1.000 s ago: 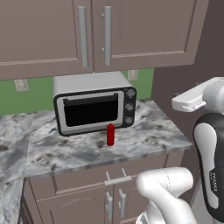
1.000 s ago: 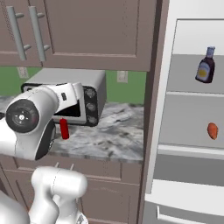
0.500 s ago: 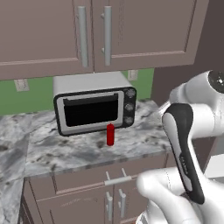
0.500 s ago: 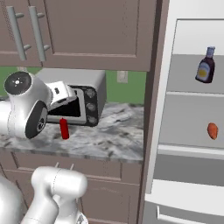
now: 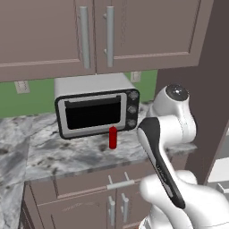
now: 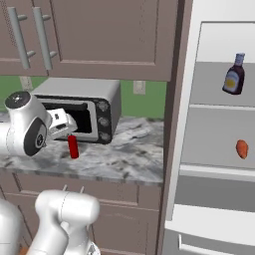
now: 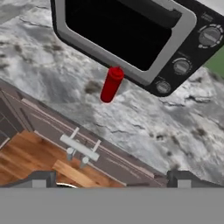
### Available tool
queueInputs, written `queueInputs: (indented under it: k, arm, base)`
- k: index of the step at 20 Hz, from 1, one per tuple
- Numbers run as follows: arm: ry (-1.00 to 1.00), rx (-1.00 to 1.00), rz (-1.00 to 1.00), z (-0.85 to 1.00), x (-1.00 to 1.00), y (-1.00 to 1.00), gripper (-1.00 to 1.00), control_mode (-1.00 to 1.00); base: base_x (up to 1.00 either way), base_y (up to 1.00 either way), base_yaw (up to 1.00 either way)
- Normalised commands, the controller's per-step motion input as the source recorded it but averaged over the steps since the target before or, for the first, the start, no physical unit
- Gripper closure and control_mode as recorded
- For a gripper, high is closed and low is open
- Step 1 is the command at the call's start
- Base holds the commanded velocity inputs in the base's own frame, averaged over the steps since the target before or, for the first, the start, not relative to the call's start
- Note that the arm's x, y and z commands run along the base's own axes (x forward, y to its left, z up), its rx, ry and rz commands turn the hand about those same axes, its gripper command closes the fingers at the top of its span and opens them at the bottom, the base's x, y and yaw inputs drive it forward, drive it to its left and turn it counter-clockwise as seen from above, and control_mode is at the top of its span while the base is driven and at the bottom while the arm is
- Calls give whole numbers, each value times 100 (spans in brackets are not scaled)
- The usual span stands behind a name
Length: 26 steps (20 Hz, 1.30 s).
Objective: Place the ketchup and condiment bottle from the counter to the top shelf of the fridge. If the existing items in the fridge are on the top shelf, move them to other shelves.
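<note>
Grey-white fridge [image 6: 219, 45] holds the condiment bottle [image 6: 233, 74] on its top shelf [image 6: 214, 105], while left of it the marbled counter [image 5: 67, 154] carries the ketchup [image 5: 113, 137], upright just before the toaster oven [image 5: 96, 107], likely light, stiff, slippery, best pinched mid-body by the wide-open, empty gripper [image 7: 109, 180].

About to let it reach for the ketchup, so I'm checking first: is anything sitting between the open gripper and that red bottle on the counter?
Nothing visible does. In the hand view the ketchup stands alone on the counter, just in front of the toaster oven, with bare marble toward the open gripper.
</note>
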Motion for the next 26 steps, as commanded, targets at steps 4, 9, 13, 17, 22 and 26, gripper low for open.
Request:
queueInputs:
  k: [4, 9, 13, 17, 22, 26]
  arm:
    - [0, 13, -8, -65, 17, 9, -100, -100]
    - [0, 10, -16, -46, 44, 31, -100, -100]
    - [0, 10, -21, -35, 15, 30, -100, -100]
    - [0, 12, -22, -29, 12, 4, -100, -100]
    - [0, 2, -14, -11, 27, 8, -100, -100]
    - [0, 3, -9, -21, 36, 11, -100, -100]
  base:
    - [0, 0, 0]
    - [0, 0, 0]
    - [0, 0, 0]
    - [0, 0, 0]
    - [0, 0, 0]
    - [0, 0, 0]
